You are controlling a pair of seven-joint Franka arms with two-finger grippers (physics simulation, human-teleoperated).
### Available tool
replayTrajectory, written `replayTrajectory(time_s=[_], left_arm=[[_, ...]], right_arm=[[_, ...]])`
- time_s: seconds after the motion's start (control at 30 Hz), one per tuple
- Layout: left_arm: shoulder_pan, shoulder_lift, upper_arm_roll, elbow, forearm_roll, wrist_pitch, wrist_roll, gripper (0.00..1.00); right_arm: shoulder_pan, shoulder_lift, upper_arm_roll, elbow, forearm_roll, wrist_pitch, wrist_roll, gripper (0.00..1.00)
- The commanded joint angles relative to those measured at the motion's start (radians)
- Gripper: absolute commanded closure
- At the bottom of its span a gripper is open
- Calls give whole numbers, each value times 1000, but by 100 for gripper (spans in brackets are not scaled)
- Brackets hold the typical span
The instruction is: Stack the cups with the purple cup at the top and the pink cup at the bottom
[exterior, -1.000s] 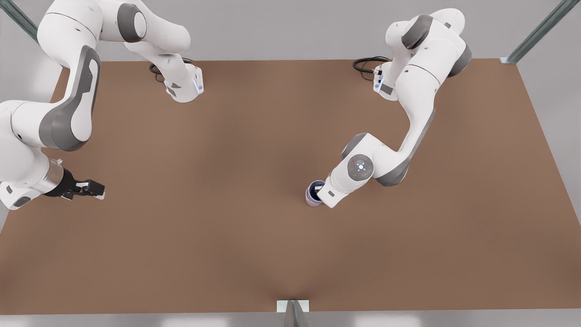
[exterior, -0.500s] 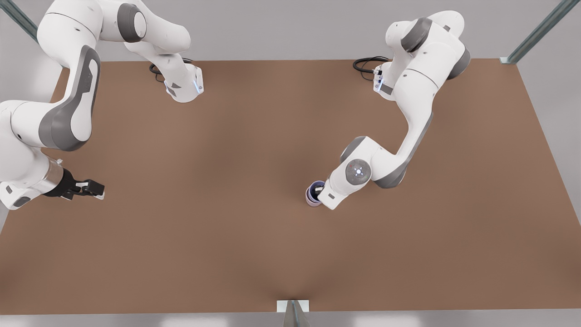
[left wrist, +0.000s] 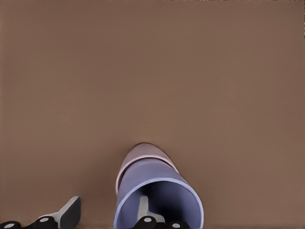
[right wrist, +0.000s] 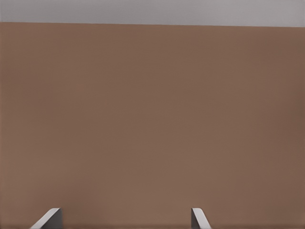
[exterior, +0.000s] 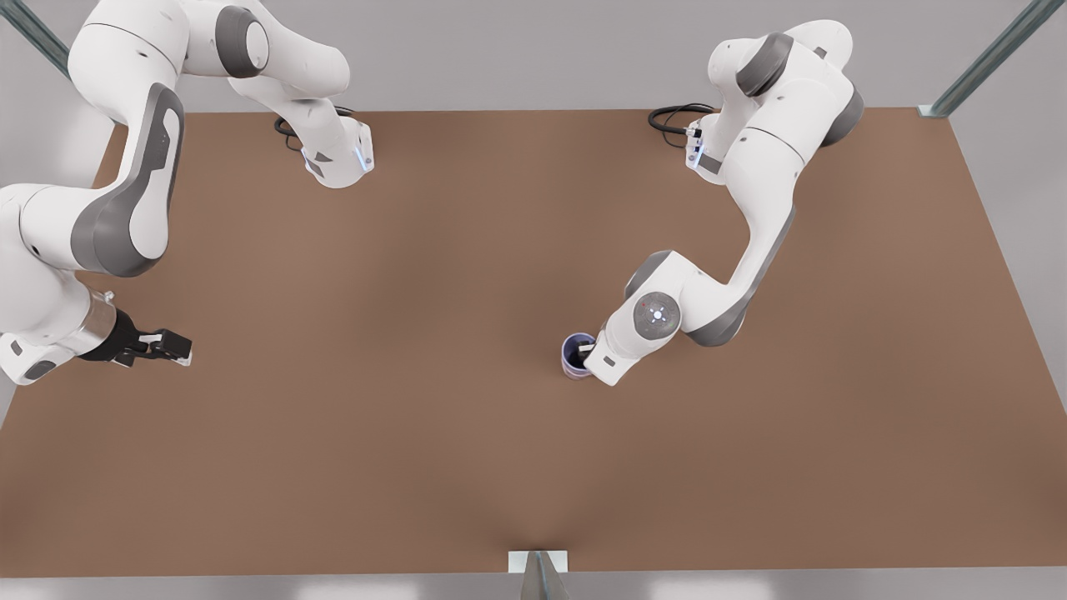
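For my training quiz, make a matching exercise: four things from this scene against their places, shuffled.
1. purple cup
2. pink cup
3. left hand
4. right hand

A. over bare table, far from the cups
B. bottom of the stack
C. one finger inside a cup
D. nested in the other cup

Pairs: 1-D, 2-B, 3-C, 4-A

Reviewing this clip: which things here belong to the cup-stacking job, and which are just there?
Job:
- purple cup, nested in the pink cup
- pink cup, underneath
- left gripper, one finger inside the purple cup, one outside

Just there:
- right gripper, open, waiting
- brown table
- cables by the arm bases
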Motion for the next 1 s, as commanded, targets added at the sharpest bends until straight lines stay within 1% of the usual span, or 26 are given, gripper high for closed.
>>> replayTrajectory(time_s=[0.0,0.27,0.37,0.4,0.47,0.5,0.53,0.63,0.67,0.73,0.77,0.83,0.87,0.93,0.97], left_arm=[[0,-2,-1,1,11,-3,-22,0],[0,-3,-1,3,11,-4,-22,0],[0,-37,-13,11,-6,-15,-40,0],[0,-52,-14,12,-10,-33,-40,0],[6,-55,-1,126,-13,-170,-7,0],[17,-62,12,155,-10,-236,74,0],[18,-72,50,193,-9,-318,163,0],[17,-184,226,196,1,-441,421,0],[20,-216,248,198,2,-481,458,0],[22,-295,288,184,1,-495,509,0],[68,-354,288,161,-15,-497,538,0],[68,-422,305,115,-12,-493,719,0],[66,-477,331,58,-15,-487,777,0],[60,-483,384,46,-90,-461,820,0],[55,-474,389,46,-113,-457,822,0]], right_arm=[[0,-1,1,0,1,0,-2,0],[0,-1,0,2,1,1,-2,0],[2,-1,1,2,1,1,-2,0],[3,-1,1,2,1,1,-2,0],[0,-1,0,2,1,1,-2,0],[0,-1,0,2,1,1,-2,0],[0,-1,0,2,1,1,-2,0],[-1,-3,0,2,1,1,-2,0],[-1,-3,0,2,1,1,-2,0],[-1,-3,0,2,1,1,-2,0],[-1,-4,0,2,1,1,-2,0],[-1,-3,0,2,1,1,-4,0],[-3,-4,0,2,1,1,-4,0],[-1,-3,0,2,1,1,-2,0],[-1,-3,0,2,1,1,-2,0]])
